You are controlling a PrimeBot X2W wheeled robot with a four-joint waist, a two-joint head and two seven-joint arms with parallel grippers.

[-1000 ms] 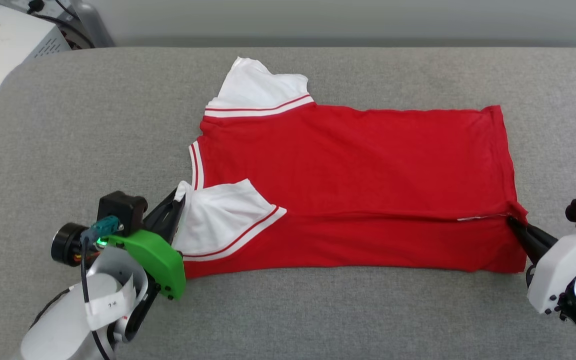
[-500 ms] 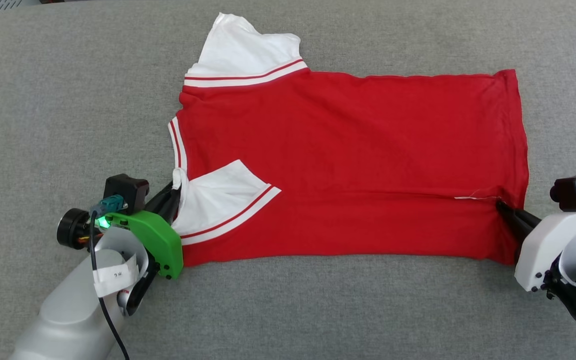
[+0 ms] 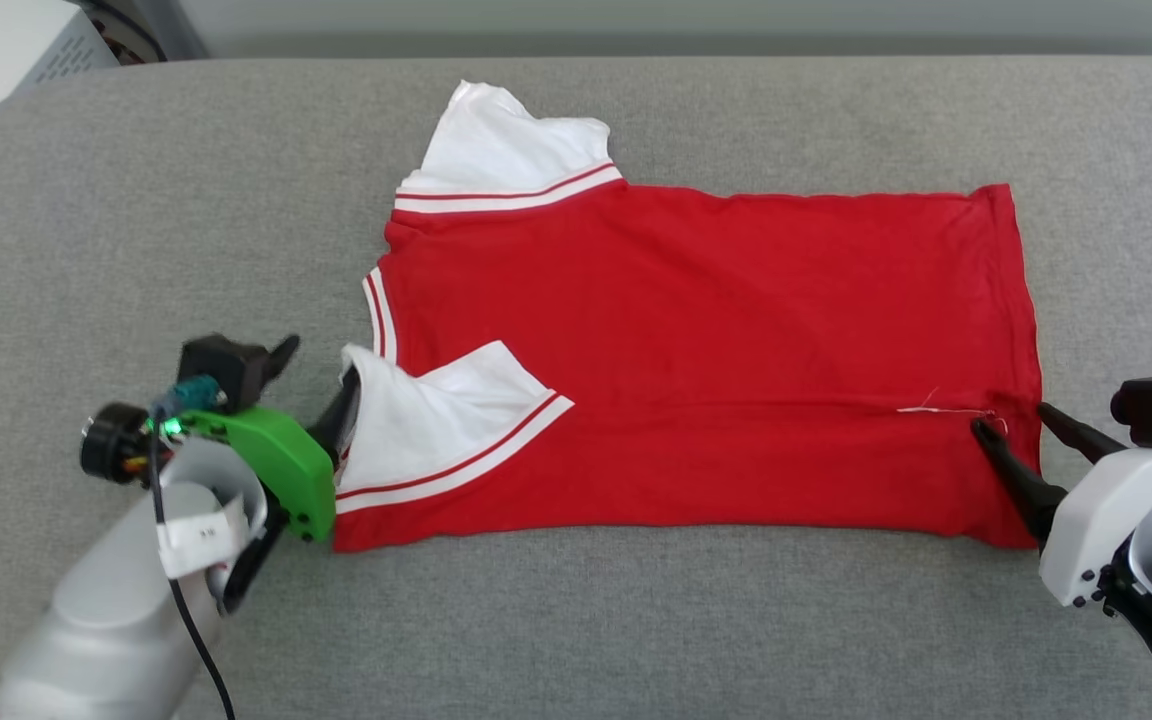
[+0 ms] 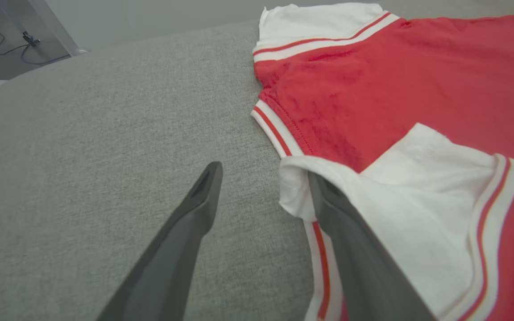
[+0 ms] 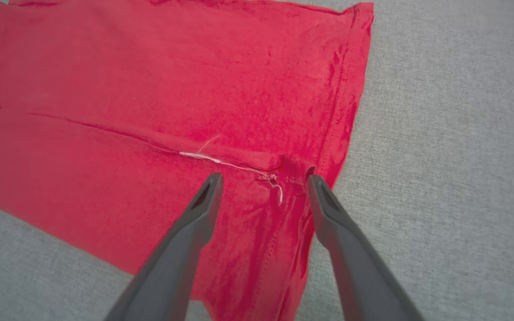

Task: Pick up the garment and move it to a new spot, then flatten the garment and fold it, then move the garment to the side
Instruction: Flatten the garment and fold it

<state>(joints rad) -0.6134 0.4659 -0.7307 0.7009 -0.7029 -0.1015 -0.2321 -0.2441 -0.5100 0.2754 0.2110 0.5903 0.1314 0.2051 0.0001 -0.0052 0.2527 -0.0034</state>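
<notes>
Garment (image 3: 696, 330): lies flat mid grey padded surface (image 3: 186, 200), near side folded in, left gripper (image 4: 263, 174) at sleeve (image 3: 436, 420), right gripper (image 3: 1014, 420) at hem (image 3: 1021, 330), both jaws wide and empty, seemingly to leave the fold undisturbed.

A grey fabric surface (image 3: 136, 200) carries the garment (image 3: 716, 330), lying partly folded.

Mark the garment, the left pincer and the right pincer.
garment (image 3: 696, 330), head view, middle of the red body.
left pincer (image 4: 263, 173), left wrist view, midway between its fingertips.
right pincer (image 5: 264, 179), right wrist view, midway between its fingertips.
</notes>
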